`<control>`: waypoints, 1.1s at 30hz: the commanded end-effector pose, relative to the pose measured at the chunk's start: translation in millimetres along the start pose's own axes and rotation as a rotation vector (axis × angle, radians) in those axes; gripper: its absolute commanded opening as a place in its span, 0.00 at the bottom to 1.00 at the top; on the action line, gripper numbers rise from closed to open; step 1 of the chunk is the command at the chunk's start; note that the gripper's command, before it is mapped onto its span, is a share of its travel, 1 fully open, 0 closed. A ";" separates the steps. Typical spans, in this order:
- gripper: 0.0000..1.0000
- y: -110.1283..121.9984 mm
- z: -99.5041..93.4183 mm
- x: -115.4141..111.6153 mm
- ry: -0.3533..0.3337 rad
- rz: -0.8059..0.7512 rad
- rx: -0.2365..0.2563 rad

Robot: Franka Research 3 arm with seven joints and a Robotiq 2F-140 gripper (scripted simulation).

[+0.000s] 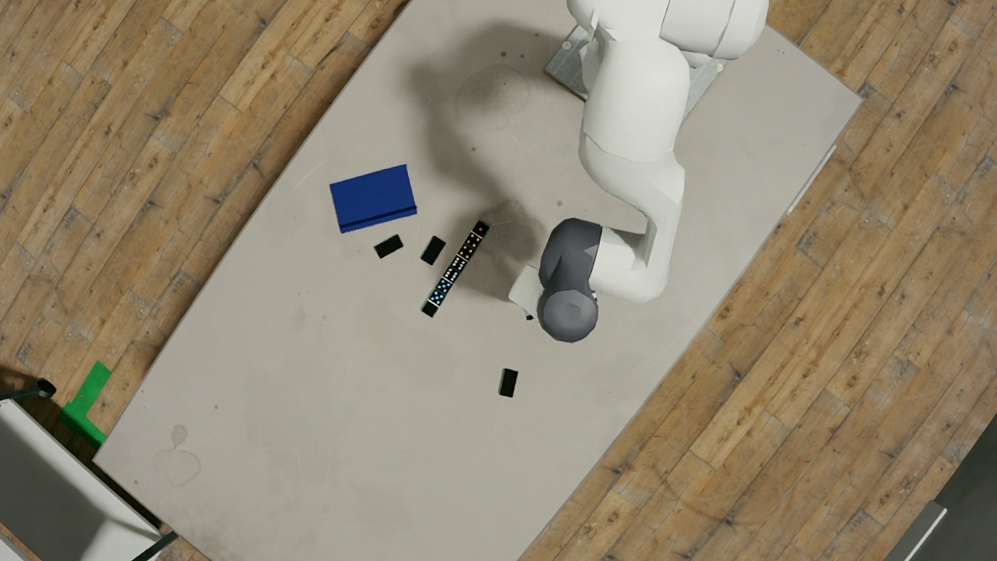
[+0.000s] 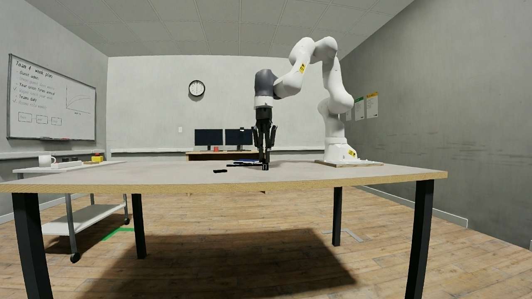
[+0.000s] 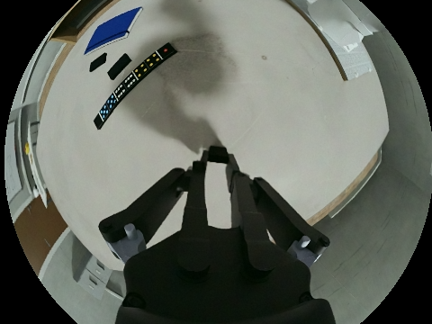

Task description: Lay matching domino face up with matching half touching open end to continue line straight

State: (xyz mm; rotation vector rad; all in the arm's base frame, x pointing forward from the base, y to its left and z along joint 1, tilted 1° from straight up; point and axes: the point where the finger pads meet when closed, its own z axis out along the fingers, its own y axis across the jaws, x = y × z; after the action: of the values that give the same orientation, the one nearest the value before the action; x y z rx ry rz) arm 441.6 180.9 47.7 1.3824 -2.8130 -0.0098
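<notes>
The line of face-up dominoes (image 1: 454, 267) (image 3: 133, 85) runs diagonally across the middle of the table. Its upper end shows a red pip and its lower end looks blank. My gripper (image 2: 264, 161) (image 3: 217, 160) points straight down to the right of the line. It is shut on a black domino (image 2: 264, 167) (image 3: 218, 154) that stands upright on the table, with white pips on its side in the exterior view. In the top view the wrist hides it. Two face-down dominoes (image 1: 388, 245) (image 1: 432, 249) lie left of the line. A third (image 1: 508, 382) (image 2: 220, 170) lies apart at the front.
A blue book (image 1: 372, 197) (image 3: 113, 31) lies flat on the table (image 1: 348, 432) behind the two left dominoes. The robot's base stands at the far right of the table. A side cart and a green floor mark are off the table's left end.
</notes>
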 end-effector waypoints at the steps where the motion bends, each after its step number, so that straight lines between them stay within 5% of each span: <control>1: 0.23 -0.6 0.8 0.8 0.000 0.004 0.001; 33: 0.23 -0.5 -12.8 1.4 -0.008 0.004 0.001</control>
State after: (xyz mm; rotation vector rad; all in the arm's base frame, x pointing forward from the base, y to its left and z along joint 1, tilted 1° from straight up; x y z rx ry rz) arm 440.6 180.4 59.9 1.3757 -2.8196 -0.0116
